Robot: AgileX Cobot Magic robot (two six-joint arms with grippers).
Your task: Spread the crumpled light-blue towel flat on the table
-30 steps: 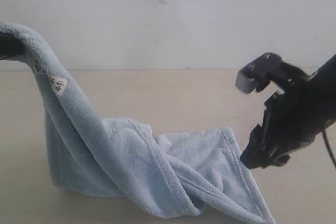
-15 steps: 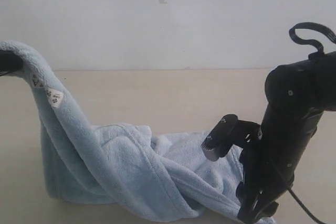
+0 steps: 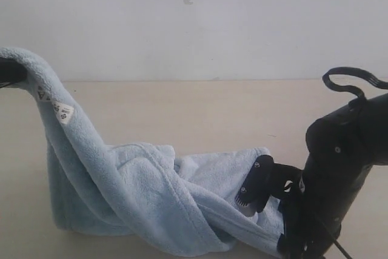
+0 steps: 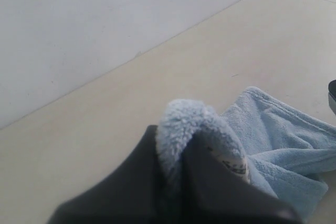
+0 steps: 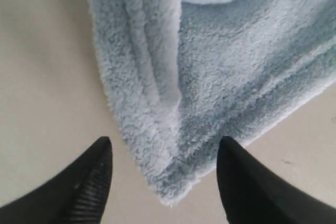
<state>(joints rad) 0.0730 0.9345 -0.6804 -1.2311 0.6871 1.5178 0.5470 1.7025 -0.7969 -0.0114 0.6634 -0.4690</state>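
Towel [image 3: 139, 198] count first: you have one, pale blue and fluffy, and it is only partly on the table [image 3: 200, 107]. One end of it is lifted high at the left edge of the scene. From there it hangs down in a long fold to a crumpled heap on the near middle of the table, which tapers to a hemmed corner at the near right. You have two grippers in play. Your left gripper [image 4: 177, 153] is closed tight on the raised end, with fleece bulging out from between its two dark fingers [image 4: 131, 182]. Two small white tags [image 3: 63, 112] sit on the hanging fold just below that grip, one above the other. Your right gripper [image 5: 164, 148] is down low at the near right, its two fingers spread wide and holding nothing. The towel's corner lies on the table between the two tips, touching neither. Whether those tips touch the table you cannot tell. One plain white wall [image 3: 194, 22] stands beyond the table's far edge.
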